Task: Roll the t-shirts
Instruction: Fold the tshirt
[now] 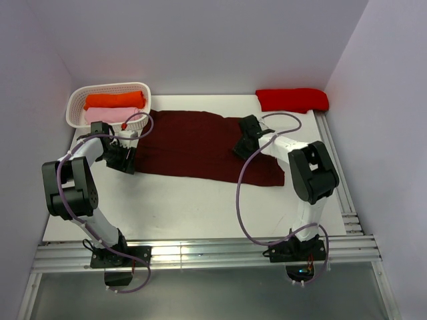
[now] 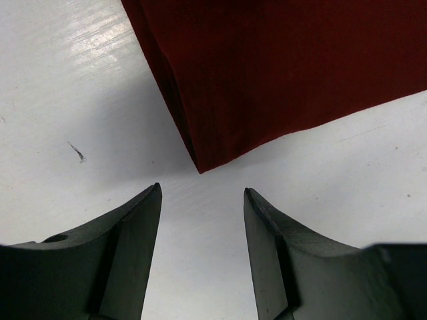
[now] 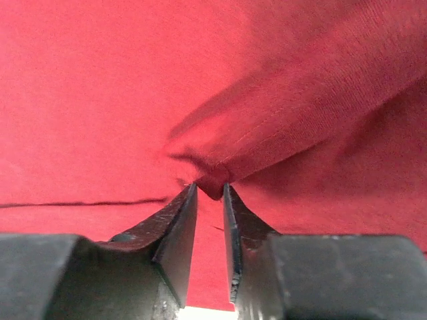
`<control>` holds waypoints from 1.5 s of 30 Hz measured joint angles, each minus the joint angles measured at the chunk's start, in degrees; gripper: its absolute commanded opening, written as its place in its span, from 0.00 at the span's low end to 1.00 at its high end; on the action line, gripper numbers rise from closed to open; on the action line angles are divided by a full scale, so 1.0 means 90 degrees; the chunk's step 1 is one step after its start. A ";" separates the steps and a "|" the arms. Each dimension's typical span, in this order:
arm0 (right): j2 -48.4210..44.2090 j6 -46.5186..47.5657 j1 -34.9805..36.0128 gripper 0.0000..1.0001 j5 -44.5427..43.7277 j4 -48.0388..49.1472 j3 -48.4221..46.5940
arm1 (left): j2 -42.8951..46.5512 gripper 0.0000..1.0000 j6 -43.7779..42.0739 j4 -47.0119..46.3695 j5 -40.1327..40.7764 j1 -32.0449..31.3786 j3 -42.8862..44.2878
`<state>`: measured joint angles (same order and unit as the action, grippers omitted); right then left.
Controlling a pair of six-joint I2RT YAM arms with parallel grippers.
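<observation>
t-shirt [image 1: 193,143] in right end effector [image 3: 210,189]

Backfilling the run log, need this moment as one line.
left fingers: open, just short of maroon t-shirt corner | right fingers: pinching a fold of it | shirt: flat, unrolled

The left arm [image 1: 70,183] bends at the elbow and reaches inward. The left hand [image 2: 200,190] sits low, jaws spread wide with nothing between them. The right arm [image 1: 310,170] bends likewise. The right hand [image 3: 210,188] tilts down, jaws nearly together, pinching a fold of shirt [image 3: 213,100] at their tips.
</observation>
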<state>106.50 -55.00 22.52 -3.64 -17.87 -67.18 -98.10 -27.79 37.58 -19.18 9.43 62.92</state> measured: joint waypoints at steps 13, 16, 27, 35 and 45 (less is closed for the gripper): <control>0.0765 0.0262 -0.0010 0.30 -0.0143 -0.0415 -0.1469 | 0.0000 0.58 -0.0002 0.0002 0.0002 -0.0005 0.0000; 0.0918 0.0362 -0.0046 0.30 -0.0143 -0.0457 -0.1637 | 0.0000 0.58 -0.0002 0.0005 0.0002 -0.0005 0.0000; 0.0903 0.0673 -0.0330 0.39 -0.0323 -0.0622 -0.2271 | 0.0046 0.63 0.0000 0.0066 -0.0002 -0.0005 0.0000; -0.1105 0.0563 -0.0386 0.43 -0.0607 -0.0687 -0.0126 | 0.0561 0.70 0.0022 0.0199 -0.0136 -0.0002 0.0058; -0.4826 -0.0308 -0.0425 0.56 -0.0590 -0.0622 0.3626 | 0.0869 0.73 0.0044 0.0712 -0.0894 -0.0002 0.0457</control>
<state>63.07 -57.78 18.70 -8.95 -23.46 -34.54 -90.28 -27.40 43.99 -27.22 9.41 67.02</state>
